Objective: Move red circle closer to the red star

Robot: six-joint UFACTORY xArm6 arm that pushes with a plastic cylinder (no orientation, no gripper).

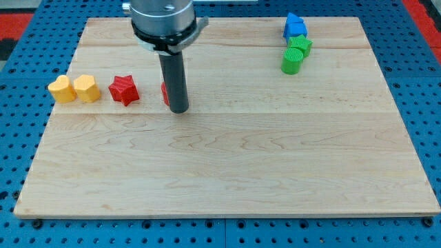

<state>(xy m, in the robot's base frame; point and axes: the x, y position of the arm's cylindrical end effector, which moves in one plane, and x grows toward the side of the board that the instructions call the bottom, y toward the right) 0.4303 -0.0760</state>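
Hiding most of the red circle (pixel 165 93), my tip (pixel 178 109) stands touching its right side in the frame's upper left; a rod, it has nothing to open or close. Left sit one red star (pixel 124 89) and two yellow blocks (pixel 74 89). Upper right: two blue blocks (pixel 295 26), two green blocks (pixel 295 54).

Bench (pixel 227 165): pale wood, visible grain, plank seams, smooth satin finish. Around it we see a blue pegboard (pixel 420 76), looks like painted metal or plastic, slight sheen. Our rod (pixel 173 79): dark, matt, smooth; its tip (pixel 178 110) same finish. Collar (pixel 164 17) above it: grey metal, mildly glossy. Blocks all look like matt moulded plastic: red star (pixel 124 89), red circle (pixel 165 93) (mostly hidden), two yellow (pixel 74 89), two green (pixel 295 55), two blue (pixel 295 27).
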